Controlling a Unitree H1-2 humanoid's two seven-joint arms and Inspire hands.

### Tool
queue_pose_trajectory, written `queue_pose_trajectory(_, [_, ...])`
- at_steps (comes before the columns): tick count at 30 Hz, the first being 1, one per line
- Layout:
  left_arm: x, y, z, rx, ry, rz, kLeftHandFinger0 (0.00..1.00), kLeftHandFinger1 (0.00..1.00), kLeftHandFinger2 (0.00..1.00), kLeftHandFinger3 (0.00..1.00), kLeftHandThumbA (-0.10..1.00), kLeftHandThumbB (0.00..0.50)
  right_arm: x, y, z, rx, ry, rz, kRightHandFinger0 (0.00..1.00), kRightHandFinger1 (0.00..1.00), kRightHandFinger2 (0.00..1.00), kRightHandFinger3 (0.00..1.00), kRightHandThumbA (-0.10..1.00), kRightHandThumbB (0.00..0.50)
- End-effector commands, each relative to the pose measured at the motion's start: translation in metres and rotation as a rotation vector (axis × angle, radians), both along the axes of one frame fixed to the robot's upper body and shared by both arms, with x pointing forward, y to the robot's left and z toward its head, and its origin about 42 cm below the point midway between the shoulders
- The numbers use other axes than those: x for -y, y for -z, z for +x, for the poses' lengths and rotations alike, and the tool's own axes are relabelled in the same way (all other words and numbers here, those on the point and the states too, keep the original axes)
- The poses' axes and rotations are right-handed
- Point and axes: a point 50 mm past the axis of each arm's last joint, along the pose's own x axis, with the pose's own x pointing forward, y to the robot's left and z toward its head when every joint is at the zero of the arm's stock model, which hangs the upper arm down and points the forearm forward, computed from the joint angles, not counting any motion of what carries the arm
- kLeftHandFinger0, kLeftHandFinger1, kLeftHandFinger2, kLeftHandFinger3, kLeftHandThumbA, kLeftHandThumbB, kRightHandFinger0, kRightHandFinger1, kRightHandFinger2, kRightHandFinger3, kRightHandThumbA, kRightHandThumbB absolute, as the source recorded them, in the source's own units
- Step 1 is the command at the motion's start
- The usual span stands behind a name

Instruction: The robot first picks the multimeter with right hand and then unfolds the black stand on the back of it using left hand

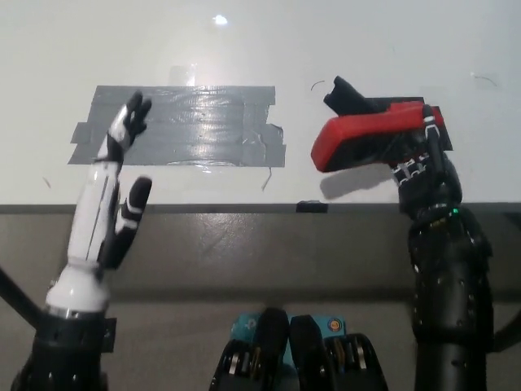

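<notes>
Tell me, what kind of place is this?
Probably a robotics lab or test bench: a plain white table patched with grey tape, and a red multimeter held by the black right robot hand.

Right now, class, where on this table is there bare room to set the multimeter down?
Bare white table runs along the far edge above the grey tape patch, and in the strip between the patch and the red multimeter. The right side is crowded by the right hand holding the multimeter; the open left hand reaches over the patch's left end.
</notes>
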Motion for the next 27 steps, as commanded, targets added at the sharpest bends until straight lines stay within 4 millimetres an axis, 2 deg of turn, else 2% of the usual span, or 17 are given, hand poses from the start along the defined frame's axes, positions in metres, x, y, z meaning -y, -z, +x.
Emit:
queue_pose_trajectory(1, [0.044,-0.104,-0.005,0.252,0.094,0.002,1.00,1.00,1.00,1.00,1.00,0.168,-0.079,-0.141,-0.047,0.681,-0.540,0.362,0.00,0.24,0.79,0.98,0.10,0.130])
queue_pose_trajectory(6, [0.059,-0.113,0.013,0.235,0.120,0.005,1.00,1.00,1.00,1.00,1.00,0.235,-0.084,-0.140,-0.060,0.703,-0.583,0.367,0.00,0.22,0.77,0.97,0.12,0.113])
queue_pose_trajectory(10, [0.069,-0.118,0.021,0.210,0.118,0.016,1.00,1.00,1.00,1.00,1.00,0.260,-0.088,-0.141,-0.070,0.717,-0.631,0.448,0.00,0.19,0.75,1.00,0.11,0.099])
queue_pose_trajectory(14, [0.079,-0.120,0.025,0.188,0.137,0.032,1.00,1.00,1.00,1.00,1.00,0.280,-0.091,-0.143,-0.077,0.778,-0.708,0.511,0.00,0.19,0.80,1.00,0.16,0.103])
queue_pose_trajectory(16, [0.085,-0.119,0.023,0.185,0.159,0.036,1.00,1.00,1.00,1.00,1.00,0.276,-0.092,-0.142,-0.080,0.789,-0.724,0.520,0.00,0.12,0.71,1.00,0.14,0.124])
queue_pose_trajectory(17, [0.085,-0.119,0.023,0.185,0.159,0.036,1.00,1.00,1.00,1.00,1.00,0.292,-0.092,-0.142,-0.080,0.789,-0.725,0.520,0.00,0.08,0.65,0.95,0.13,0.127])
queue_pose_trajectory(18, [0.088,-0.119,0.020,0.191,0.185,0.039,1.00,1.00,1.00,1.00,1.00,0.261,-0.092,-0.142,-0.082,0.793,-0.731,0.509,0.00,0.03,0.61,0.93,0.20,0.112])
queue_pose_trajectory(21, [0.093,-0.118,0.013,0.208,0.221,0.045,1.00,1.00,1.00,1.00,1.00,0.256,-0.092,-0.142,-0.082,0.800,-0.742,0.523,0.00,0.06,0.66,0.94,0.21,0.107])
queue_pose_trajectory(22, [0.096,-0.117,0.009,0.210,0.235,0.038,1.00,1.00,1.00,1.00,1.00,0.280,-0.091,-0.142,-0.082,0.806,-0.748,0.526,0.00,0.08,0.67,0.92,0.22,0.108])
queue_pose_trajectory(24, [0.098,-0.116,0.004,0.220,0.242,0.040,1.00,1.00,1.00,1.00,1.00,0.281,-0.091,-0.141,-0.081,0.804,-0.754,0.532,0.00,0.08,0.66,0.89,0.22,0.112])
queue_pose_trajectory(25, [0.099,-0.116,-0.001,0.236,0.246,0.046,1.00,1.00,1.00,1.00,1.00,0.276,-0.090,-0.141,-0.081,0.798,-0.745,0.535,0.00,0.07,0.63,0.81,0.21,0.118])
queue_pose_trajectory(26, [0.099,-0.116,-0.003,0.242,0.252,0.048,1.00,1.00,1.00,1.00,1.00,0.270,-0.090,-0.141,-0.081,0.795,-0.742,0.534,0.00,0.06,0.61,0.79,0.20,0.132])
queue_pose_trajectory(27, [0.100,-0.116,-0.008,0.259,0.262,0.052,1.00,1.00,1.00,1.00,1.00,0.257,-0.089,-0.142,-0.080,0.781,-0.726,0.514,0.00,0.06,0.61,0.83,0.19,0.149])
